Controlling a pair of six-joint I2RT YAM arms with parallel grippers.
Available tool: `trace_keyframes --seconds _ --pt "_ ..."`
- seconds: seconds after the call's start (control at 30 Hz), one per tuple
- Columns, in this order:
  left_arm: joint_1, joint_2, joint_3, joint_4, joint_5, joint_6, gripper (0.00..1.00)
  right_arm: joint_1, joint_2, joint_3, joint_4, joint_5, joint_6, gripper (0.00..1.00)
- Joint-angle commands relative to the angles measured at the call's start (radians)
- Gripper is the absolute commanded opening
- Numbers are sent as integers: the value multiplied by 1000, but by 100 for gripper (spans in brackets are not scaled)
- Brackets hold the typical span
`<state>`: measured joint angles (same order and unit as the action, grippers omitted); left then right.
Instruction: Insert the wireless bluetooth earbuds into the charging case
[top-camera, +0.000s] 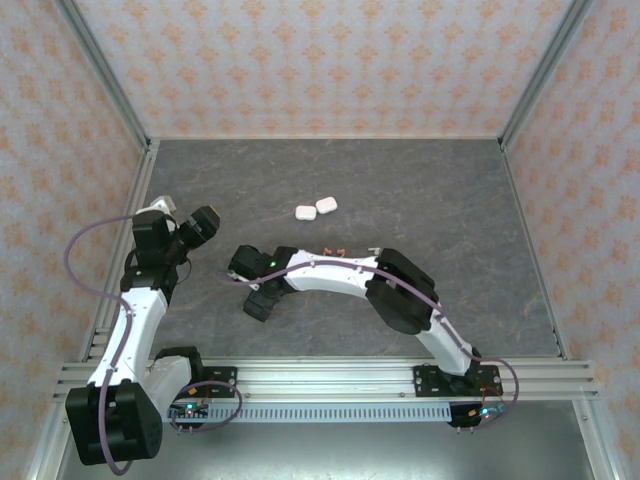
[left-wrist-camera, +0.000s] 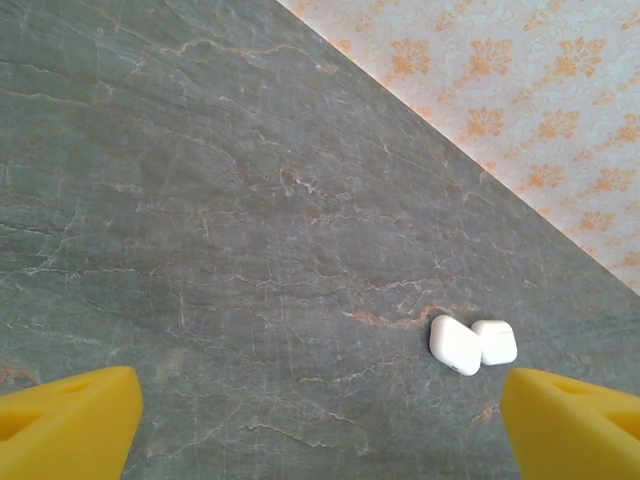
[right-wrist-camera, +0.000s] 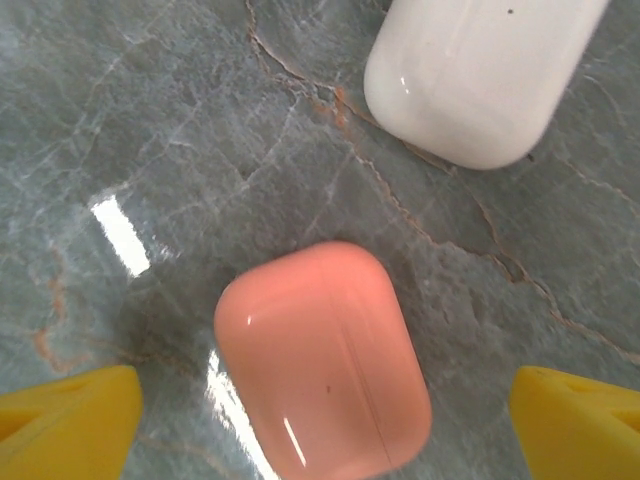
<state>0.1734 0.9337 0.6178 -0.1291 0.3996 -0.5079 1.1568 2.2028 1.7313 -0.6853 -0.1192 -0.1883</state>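
Right gripper (right-wrist-camera: 325, 420) hung spread wide over the closed pink charging case (right-wrist-camera: 320, 360), fingertips clear of its sides, a white case (right-wrist-camera: 475, 70) near it. Two tiny red-pink earbuds (top-camera: 334, 252) lay beside that arm (top-camera: 330, 272). Left gripper (left-wrist-camera: 320, 420), also spread, faced a touching pair of white cases (left-wrist-camera: 455, 345) on the table (left-wrist-camera: 200, 200)

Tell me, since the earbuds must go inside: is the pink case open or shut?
Shut. The pink case lies flat on the table, lid down, only a thin seam line showing.

no legible text, labels, brands or numbers on the cases, table or walls
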Motion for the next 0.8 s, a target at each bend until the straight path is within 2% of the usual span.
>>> trace_keyframes --seconds 0.0,0.13,0.33,0.47,0.77 --pt "12 -23 -2 -27 7 5 92 -11 31 38 -42 -12 -12 93" --pt "14 -24 1 -27 17 9 93 -17 50 47 -52 -38 -8 89" --pt "13 -31 -1 -24 18 13 93 -17 56 26 -74 -64 -11 76" --pt "14 -26 -1 -22 20 12 93 -17 36 -15 -77 -63 -13 71" --pt "14 -21 -6 -10 26 6 92 -19 4 -76 -67 -37 -11 49"
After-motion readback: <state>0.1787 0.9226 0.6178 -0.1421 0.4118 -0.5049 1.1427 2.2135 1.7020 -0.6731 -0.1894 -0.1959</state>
